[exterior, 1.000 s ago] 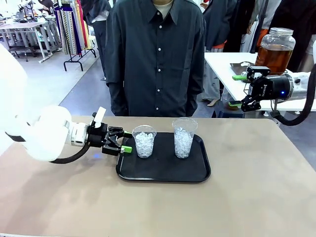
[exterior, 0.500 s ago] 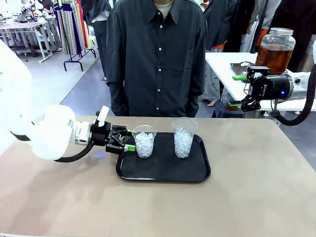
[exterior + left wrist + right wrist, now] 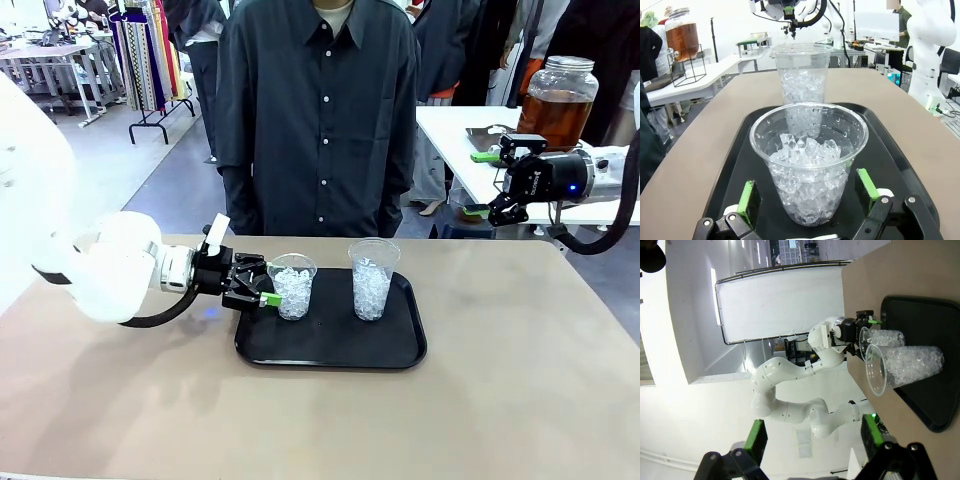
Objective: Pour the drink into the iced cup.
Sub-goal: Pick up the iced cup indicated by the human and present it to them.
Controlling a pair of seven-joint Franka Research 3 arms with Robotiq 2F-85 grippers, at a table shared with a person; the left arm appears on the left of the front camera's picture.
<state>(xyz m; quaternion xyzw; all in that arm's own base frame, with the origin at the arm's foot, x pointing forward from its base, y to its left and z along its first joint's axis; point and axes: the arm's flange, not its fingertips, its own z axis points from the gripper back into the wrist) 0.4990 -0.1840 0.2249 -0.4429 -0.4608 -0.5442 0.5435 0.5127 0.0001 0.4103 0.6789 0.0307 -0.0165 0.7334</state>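
The left gripper (image 3: 265, 281) lies low over the desk (image 3: 500, 400) at the left edge of a black tray (image 3: 330, 352). Its jaws are wide open and they hold nothing. A clear plastic cup (image 3: 292, 287) full of ice stands between the two green pads. In the left wrist view there is a small gap on each side of this cup (image 3: 809, 165), so the pads (image 3: 747, 197) seem not to touch it.

A second cup (image 3: 372, 280), taller and also full of ice, stands on the same tray, near the first one and apart from it.

The drink (image 3: 556, 112) is in a big glass jar with a lid, on a white side desk (image 3: 450, 130) at the far right, well apart from the cups.

The right gripper (image 3: 480, 184) hangs in the air in front of that side desk, beside the jar. It is wide open and empty.

A person (image 3: 318, 120) in a dark shirt stands close to the far edge of the desk, just behind the tray.
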